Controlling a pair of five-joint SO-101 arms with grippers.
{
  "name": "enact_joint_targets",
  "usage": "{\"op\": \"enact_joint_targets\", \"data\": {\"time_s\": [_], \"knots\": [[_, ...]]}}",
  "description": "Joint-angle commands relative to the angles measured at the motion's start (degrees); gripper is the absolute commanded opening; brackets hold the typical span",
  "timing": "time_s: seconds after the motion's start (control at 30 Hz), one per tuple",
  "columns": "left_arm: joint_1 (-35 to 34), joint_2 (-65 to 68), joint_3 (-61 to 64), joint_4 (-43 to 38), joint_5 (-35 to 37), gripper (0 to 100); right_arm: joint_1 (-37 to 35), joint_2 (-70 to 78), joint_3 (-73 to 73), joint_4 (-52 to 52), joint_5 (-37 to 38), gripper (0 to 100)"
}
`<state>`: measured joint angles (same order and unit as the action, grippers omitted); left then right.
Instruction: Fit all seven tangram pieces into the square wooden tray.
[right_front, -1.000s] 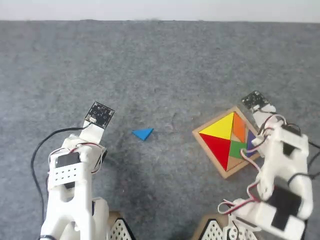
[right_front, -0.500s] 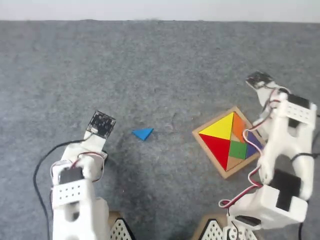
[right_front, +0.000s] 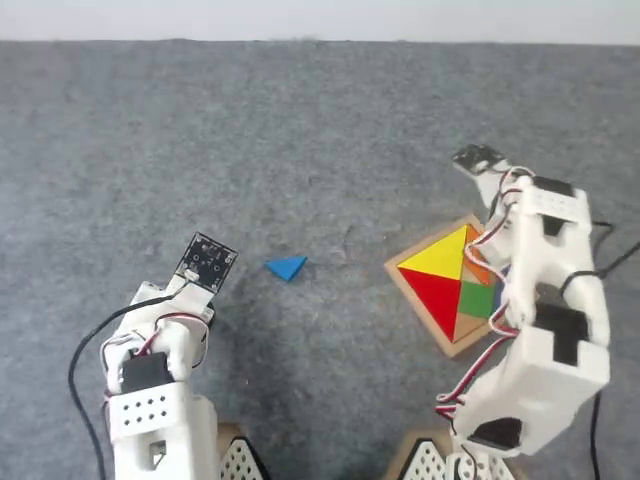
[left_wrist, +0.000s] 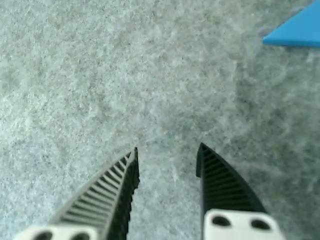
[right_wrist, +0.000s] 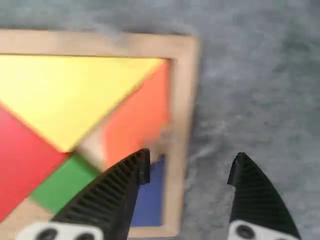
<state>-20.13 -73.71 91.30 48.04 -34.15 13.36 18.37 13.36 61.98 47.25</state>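
Blue triangle (right_front: 287, 267): lay flat on the grey carpet (right_front: 300, 140), well apart from the tray and not yet seated.
Tray (right_wrist: 182, 100): held the yellow (right_front: 440, 255), red (right_front: 432, 295), green (right_front: 475, 298) and orange (right_wrist: 135, 120) pieces; bare wood showed beside the green one.
My left gripper (left_wrist: 167, 148): jaws moderately parted, empty, low over the carpet with the triangle off to one side.
My right gripper (right_wrist: 192, 155): jaws part open, empty, straddling the tray's rim.
Pick risk: the piece was thin, so I judged my fingers might shove it along the pile instead of gripping it.
Tray risk: my right jaws sat close enough to dislodge seated pieces.
Crowding risk: bringing the triangle in could clash both arms.
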Motion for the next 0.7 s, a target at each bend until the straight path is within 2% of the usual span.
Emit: {"op": "enact_joint_targets", "data": {"time_s": [0.0,0.27,0.47,0.5,0.57,0.67], "knots": [[0.35,-1.05,-0.66,0.35,-0.62,18,3.82,2.77,-4.57,0.66,-0.18,25.9],[0.35,-1.05,-0.66,0.35,-0.62,18,1.19,6.2,-8.35,4.97,-0.09,24.1],[0.35,-1.05,-0.66,0.35,-0.62,18,-3.65,6.11,-8.44,4.97,-0.44,1.2],[0.35,-1.05,-0.66,0.35,-0.62,18,-4.0,6.02,-8.44,5.05,-0.62,0.2],[0.35,-1.05,-0.66,0.35,-0.7,18,-4.7,6.02,-8.88,6.46,-4.13,1.7],[0.35,-1.05,-0.66,0.35,-0.7,18,-6.55,6.64,-12.22,12.35,-14.51,0.9]]}}
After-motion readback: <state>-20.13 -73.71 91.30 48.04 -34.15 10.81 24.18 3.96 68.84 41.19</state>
